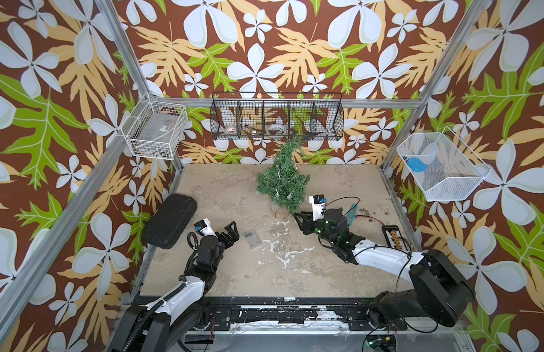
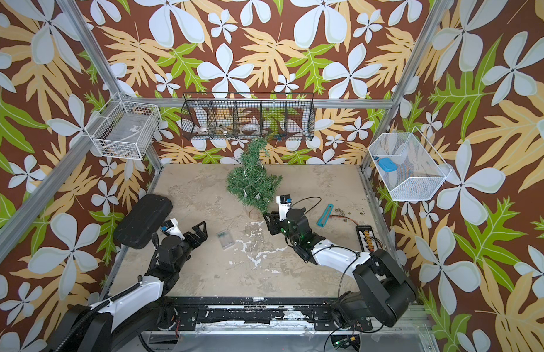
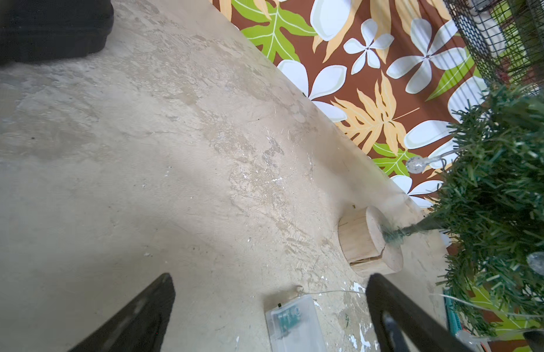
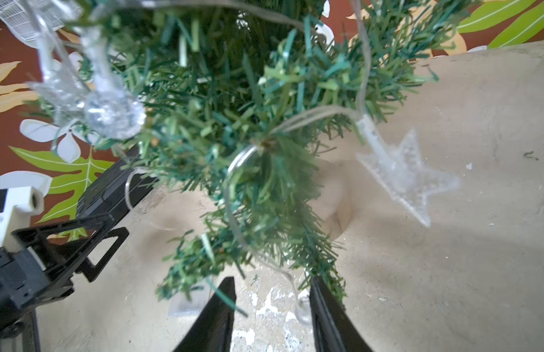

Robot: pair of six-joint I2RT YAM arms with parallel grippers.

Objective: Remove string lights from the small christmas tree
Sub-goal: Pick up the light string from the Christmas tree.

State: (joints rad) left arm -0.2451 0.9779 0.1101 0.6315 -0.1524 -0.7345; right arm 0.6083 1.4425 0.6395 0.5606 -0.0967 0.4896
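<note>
- String lights: thin clear wire wound through the small christmas tree, which stands on its round wooden base toward the back middle of the table. The strand's tail runs down to the tabletop.
- The tree, its tip bent over, looks light and bristly. A hard tug on the wire would likely drag or tip it, so the base or trunk wants steadying.
- Left gripper: jaws spread wide and empty, low over the table, with the battery box just ahead of them.
- Right gripper: under the tree's lowest branches, jaws narrow with a gap showing. A loop of wire hangs in that gap beside one finger, and no pinch on it can be made out.
- Transparent battery box: flat on the table in front of the tree. It is the one rigid, graspable piece of the strand, though probably slick.
- Clear star ornament and round bulb: dangling from the wire among the needles, likely brittle. The limp wire between them is the safer hold, though it will probably snag on needles.
</note>
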